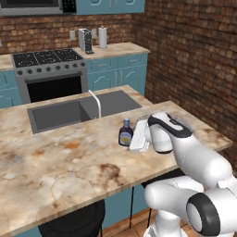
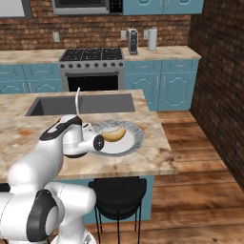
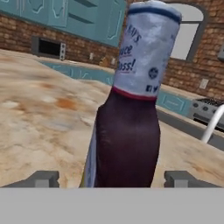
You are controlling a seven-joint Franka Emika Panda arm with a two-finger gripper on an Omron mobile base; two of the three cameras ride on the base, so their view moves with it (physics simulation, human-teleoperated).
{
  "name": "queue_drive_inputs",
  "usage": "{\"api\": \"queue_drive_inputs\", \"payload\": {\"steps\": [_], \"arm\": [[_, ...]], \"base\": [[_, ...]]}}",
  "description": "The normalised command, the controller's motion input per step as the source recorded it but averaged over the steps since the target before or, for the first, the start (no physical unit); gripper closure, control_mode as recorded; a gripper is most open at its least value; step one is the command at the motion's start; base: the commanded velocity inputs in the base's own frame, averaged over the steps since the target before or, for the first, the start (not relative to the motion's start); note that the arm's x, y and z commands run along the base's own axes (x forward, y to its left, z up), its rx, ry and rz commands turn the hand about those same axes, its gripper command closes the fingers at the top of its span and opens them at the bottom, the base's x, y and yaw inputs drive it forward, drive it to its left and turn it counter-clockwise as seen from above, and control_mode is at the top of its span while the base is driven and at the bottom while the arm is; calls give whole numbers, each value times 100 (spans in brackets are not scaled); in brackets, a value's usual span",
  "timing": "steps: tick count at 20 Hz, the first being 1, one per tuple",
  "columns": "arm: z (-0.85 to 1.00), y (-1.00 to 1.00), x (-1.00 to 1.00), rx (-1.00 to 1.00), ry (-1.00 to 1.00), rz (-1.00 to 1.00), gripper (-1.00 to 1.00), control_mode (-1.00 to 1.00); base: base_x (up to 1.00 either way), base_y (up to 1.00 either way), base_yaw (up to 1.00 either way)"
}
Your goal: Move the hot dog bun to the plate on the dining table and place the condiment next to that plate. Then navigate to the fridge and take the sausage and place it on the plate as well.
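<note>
The tool [image 3: 111, 179] has its jaws spread wide, one dark tip on each side of the condiment [image 3: 131, 109] and neither touching it, so the bottle stands upright on its own on the counter [image 1: 55, 162]. It looks like the release step. From here the tool ought to draw straight back along its own line, level, so that no tip clips the bottle's belly and tips it over.

The hand view puts the bottle dead ahead and close, its pale labelled neck rising above the dark body. The right base view adds the plate [image 2: 136, 143] just off to the tool's side, with the hot dog bun [image 2: 114, 135] lying on it; there the arm hides the bottle. The left base view shows the bottle standing just ahead of the white hand, well short of the sink [image 1: 55, 115].
</note>
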Motion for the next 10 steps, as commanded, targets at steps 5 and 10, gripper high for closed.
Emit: {"api": "queue_drive_inputs", "payload": {"steps": [5, 10], "arm": [[7, 0, -9, 0, 0, 0, -100, -100], [29, 0, -3, -1, -2, 0, -100, -100]], "base": [[0, 0, 0], [0, 0, 0]]}}
